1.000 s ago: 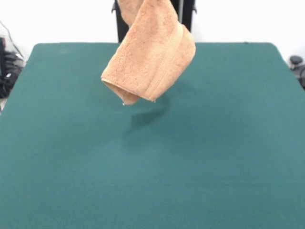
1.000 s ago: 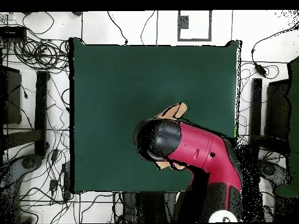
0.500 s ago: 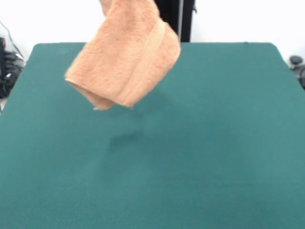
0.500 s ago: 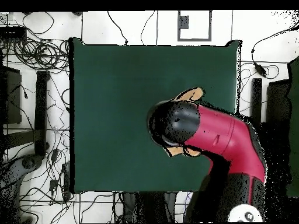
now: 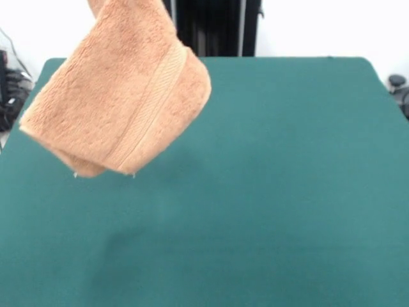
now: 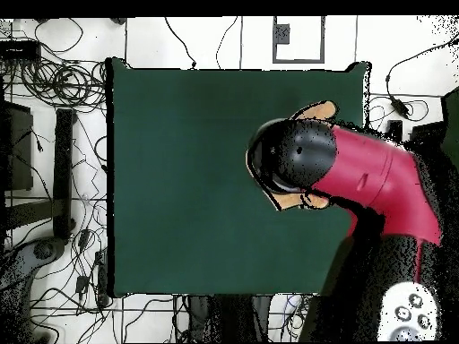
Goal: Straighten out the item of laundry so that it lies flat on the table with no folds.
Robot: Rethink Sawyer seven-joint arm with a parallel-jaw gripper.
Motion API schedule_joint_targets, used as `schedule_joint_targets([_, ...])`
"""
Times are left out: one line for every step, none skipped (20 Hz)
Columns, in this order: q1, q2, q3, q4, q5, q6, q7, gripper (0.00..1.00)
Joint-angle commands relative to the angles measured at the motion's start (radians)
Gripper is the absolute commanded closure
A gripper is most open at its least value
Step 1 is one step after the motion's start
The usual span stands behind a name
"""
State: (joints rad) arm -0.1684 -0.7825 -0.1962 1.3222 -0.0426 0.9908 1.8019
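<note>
The item of laundry point(image 5: 118, 89), an orange-tan towel with a woven band, hangs folded over itself in the air above the table point(image 5: 287, 192), at the left of the front view. Its top runs off the picture's upper edge, and its lower corners dangle clear of the green cloth. In the overhead view the red and black arm point(image 6: 359, 179) covers most of the towel. Only tan edges point(image 6: 318, 110) poke out around the arm's black end. The gripper itself is hidden in both views, but the towel hangs from it.
The table point(image 6: 179, 179) is a wide green surface. Cables point(image 6: 54, 81) and stands lie on the floor around it. A black post point(image 5: 217, 29) rises behind the far edge in the front view.
The arm has carried the hanging towel toward the left and nearer the camera in the front view. In the overhead view it moved right and up. The towel stays folded.
</note>
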Motion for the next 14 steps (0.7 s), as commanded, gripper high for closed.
schedule_joint_targets([-0.013,0.11,0.182,-0.107,-0.048,-0.053,-0.126,1.0])
schedule_joint_targets([-0.015,0.113,0.187,-0.113,-0.058,-0.063,-0.131,1.0])
schedule_joint_targets([-0.018,0.116,0.192,-0.116,-0.059,-0.058,-0.13,1.0])
schedule_joint_targets([-0.016,0.117,0.191,-0.12,-0.067,-0.065,-0.124,1.0])
schedule_joint_targets([-0.014,0.118,0.191,-0.122,-0.072,-0.062,-0.119,1.0])
schedule_joint_targets([-0.014,0.119,0.193,-0.122,-0.077,-0.067,-0.114,1.0])
schedule_joint_targets([-0.017,0.119,0.198,-0.12,-0.079,-0.068,-0.113,1.0])
schedule_joint_targets([-0.017,0.119,0.199,-0.12,-0.086,-0.073,-0.111,1.0])
schedule_joint_targets([-0.017,0.119,0.201,-0.115,-0.089,-0.081,-0.108,1.0])
schedule_joint_targets([-0.018,0.118,0.202,-0.11,-0.093,-0.09,-0.105,1.0])
schedule_joint_targets([-0.019,0.115,0.204,-0.1,-0.097,-0.104,-0.102,1.0])
schedule_joint_targets([-0.019,0.116,0.205,-0.095,-0.102,-0.116,-0.097,1.0])
schedule_joint_targets([-0.021,0.117,0.209,-0.089,-0.102,-0.124,-0.095,1.0])
schedule_joint_targets([-0.023,0.115,0.212,-0.08,-0.103,-0.139,-0.089,1.0])
